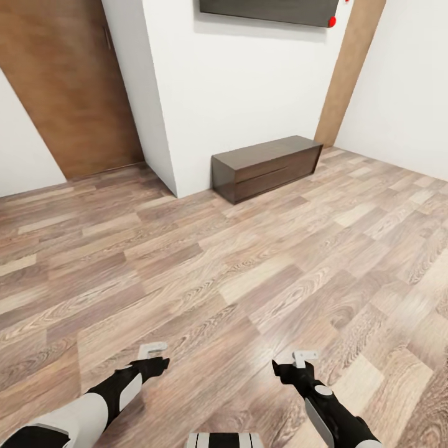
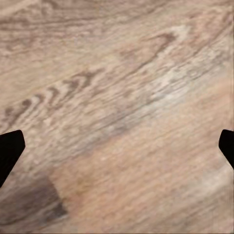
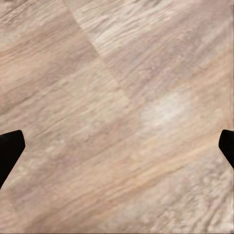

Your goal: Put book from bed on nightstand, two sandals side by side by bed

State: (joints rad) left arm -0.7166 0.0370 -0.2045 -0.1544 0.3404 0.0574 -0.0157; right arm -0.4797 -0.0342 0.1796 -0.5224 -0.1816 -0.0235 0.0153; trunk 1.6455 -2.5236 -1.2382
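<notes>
Two arms low over wood-plank floor (image 1: 249, 267), no cargo.

Nearest: left claw (image 1: 152, 351) and right claw (image 1: 298, 359) hanging above bare planks — both spread wide, holding nothing. Farther on, low dark-brown cabinet (image 1: 267, 167) against white wall (image 1: 242, 87); brown door (image 1: 68, 81) at left — dark panel (image 1: 274, 11) above, perhaps a screen.

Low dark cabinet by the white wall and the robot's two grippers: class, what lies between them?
Bare wood-plank floor alone separates the cabinet from the left gripper and right gripper, head view.
</notes>
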